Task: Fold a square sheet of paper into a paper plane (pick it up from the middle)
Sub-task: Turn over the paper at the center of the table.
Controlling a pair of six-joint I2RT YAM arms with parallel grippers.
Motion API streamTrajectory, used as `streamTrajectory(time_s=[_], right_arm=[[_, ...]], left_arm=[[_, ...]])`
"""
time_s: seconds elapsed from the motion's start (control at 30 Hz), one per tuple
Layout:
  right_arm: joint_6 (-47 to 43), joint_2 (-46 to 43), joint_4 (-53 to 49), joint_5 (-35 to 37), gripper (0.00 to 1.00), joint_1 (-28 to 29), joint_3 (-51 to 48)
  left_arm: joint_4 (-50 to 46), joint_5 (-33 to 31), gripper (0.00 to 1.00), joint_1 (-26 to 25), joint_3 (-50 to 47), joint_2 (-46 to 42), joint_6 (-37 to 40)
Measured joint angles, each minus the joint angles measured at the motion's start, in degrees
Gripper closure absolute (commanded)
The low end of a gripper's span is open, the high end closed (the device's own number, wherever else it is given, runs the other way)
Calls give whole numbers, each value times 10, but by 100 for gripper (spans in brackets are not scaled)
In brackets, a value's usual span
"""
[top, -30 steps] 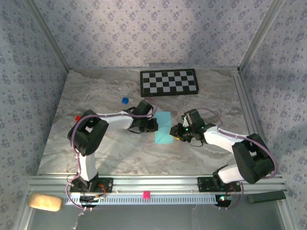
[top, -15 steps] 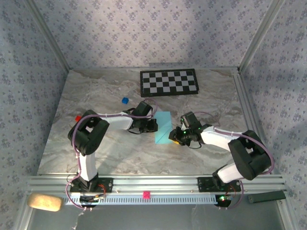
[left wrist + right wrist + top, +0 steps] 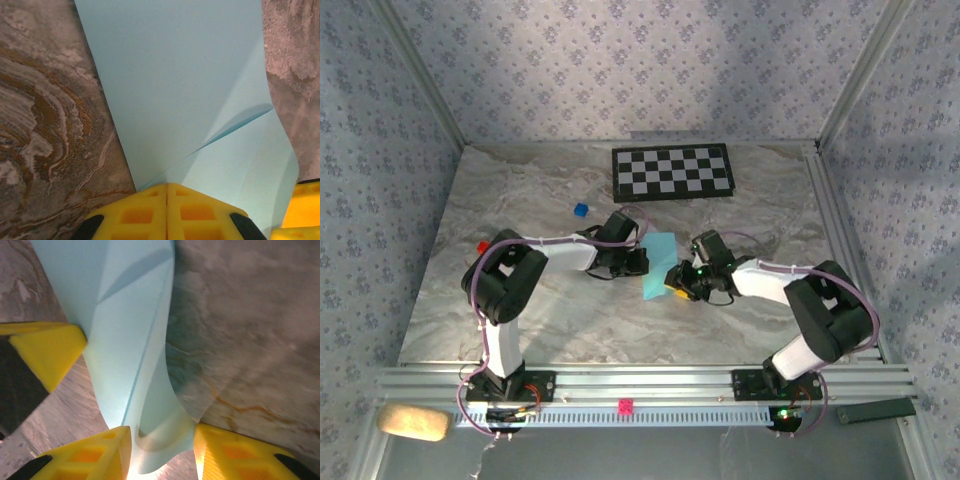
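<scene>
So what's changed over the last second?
The right fingers slid left onto the light-blue square sheet of paper, now straddling its lifted right edge. The left fingers stayed shut at the sheet's left edge; the black-and-white checkerboard is unmoved.

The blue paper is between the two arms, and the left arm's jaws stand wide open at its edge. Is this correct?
Not quite. The paper is between the two arms, but the left arm's jaws are shut on its edge, not wide open. The left wrist view shows this.
</scene>
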Motion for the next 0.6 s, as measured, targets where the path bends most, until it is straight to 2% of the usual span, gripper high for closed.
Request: streamTrajectory(time_s=[0.33, 0.6], right_arm=[[-14, 45, 23, -23, 56, -26, 52], [-21, 73, 33, -43, 60, -48, 62]], left_arm=[[0, 7, 94, 1, 0, 0, 0], [0, 9, 94, 1, 0, 0, 1]])
